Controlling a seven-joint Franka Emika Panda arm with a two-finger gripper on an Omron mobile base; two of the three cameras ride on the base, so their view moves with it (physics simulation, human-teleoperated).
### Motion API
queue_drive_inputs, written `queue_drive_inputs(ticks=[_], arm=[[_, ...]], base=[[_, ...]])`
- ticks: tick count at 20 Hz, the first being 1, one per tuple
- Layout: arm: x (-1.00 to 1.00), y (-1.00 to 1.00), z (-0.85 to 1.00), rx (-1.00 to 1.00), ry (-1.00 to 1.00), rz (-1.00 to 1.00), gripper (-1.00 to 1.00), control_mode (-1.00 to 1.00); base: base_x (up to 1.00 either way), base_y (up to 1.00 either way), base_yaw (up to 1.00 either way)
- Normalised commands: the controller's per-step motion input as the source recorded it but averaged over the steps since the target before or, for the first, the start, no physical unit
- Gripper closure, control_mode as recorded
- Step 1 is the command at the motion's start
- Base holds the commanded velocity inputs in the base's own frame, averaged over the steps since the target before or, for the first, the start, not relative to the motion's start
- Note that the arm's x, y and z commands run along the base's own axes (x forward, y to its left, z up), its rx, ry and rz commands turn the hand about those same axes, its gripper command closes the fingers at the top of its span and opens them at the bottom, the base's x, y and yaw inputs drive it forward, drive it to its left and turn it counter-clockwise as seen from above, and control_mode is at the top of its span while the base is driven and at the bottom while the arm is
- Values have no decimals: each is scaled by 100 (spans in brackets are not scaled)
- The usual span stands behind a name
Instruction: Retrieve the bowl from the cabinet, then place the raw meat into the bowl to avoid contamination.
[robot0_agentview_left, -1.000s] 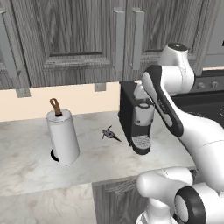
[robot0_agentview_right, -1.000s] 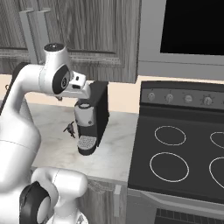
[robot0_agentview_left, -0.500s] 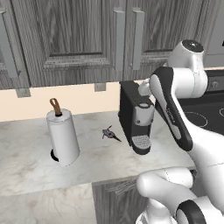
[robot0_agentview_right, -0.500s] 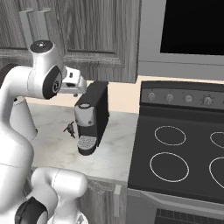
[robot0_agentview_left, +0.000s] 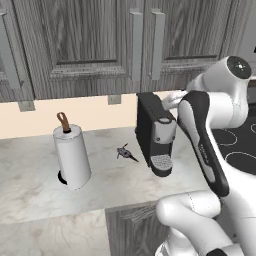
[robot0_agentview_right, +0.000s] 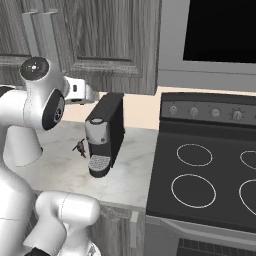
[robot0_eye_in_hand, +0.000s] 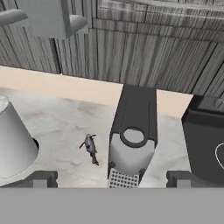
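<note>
While no brand, label or writing can be read on anything, the cabinet (robot0_agentview_left: 95, 45) hangs shut above the counter (robot0_agentview_left: 35, 185), its two bar handles (robot0_agentview_left: 136, 45) close together over the coffee machine (robot0_agentview_left: 155, 132). Raw meat (robot0_agentview_left: 125, 153) lies on the marble between the paper-towel roll (robot0_agentview_left: 72, 156) on the left and the coffee machine on the right, apart from both, with bare counter in front of it up to the near edge. On the right the counter ends against the stove (robot0_agentview_right: 210, 170). Just above the coffee machine, the gripper (robot0_eye_in_hand: 111, 179) has its fingers (robot0_eye_in_hand: 41, 178) spread wide with nothing between them. Compared with a second ago, the arm's upper joint has swung further right and slightly down, toward the counter; the meat, roll and machine lie unchanged
</note>
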Motion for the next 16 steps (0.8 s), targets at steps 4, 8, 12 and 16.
queue_drive_inputs(ticks=[4,8,12,16], arm=[[-10,9,11,-2,-26,6,-100,-100],[-14,20,14,-5,-25,1,-100,-100],[-13,20,21,-4,-18,0,-100,-100],[-7,15,30,-2,-14,-2,-100,-100]], base=[[0,0,0],[0,0,0],[0,0,0],[0,0,0]])
